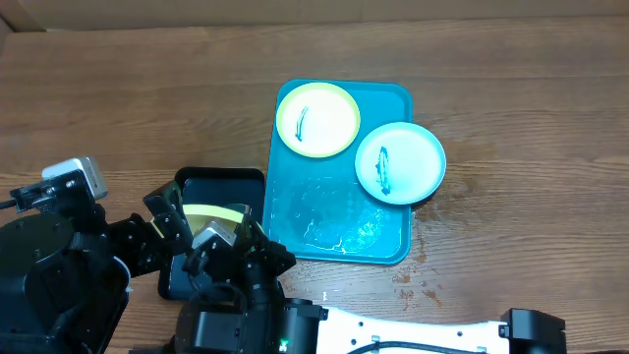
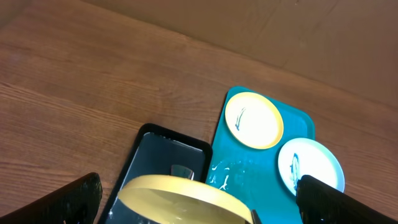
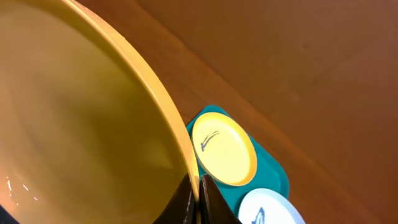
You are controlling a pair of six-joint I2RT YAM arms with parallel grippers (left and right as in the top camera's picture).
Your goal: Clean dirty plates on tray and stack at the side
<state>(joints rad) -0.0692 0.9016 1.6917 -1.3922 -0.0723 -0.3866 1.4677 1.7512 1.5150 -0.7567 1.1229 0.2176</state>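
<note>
Yellow-green-rimmed round plastic plate (image 3: 74,124): held tilted over the small black rectangular tray (image 1: 221,182), its rim pinched in my fully closed right pincer (image 3: 198,193). I judge this keeps its face exposed for wiping. My left pincer (image 2: 199,208) stands wide open facing it and holds nothing.

Second yellow-green plate (image 1: 317,119): far-left corner of the large turquoise plastic tray (image 1: 334,221). Light blue plate (image 1: 400,162): overhangs the tray's right rim. Both are smeared.

Wooden bench (image 1: 147,98): open room to the left for stacking.

Two plates (image 1: 317,119) rest on the tray (image 1: 334,221), beside a smaller tray (image 1: 221,182).
</note>
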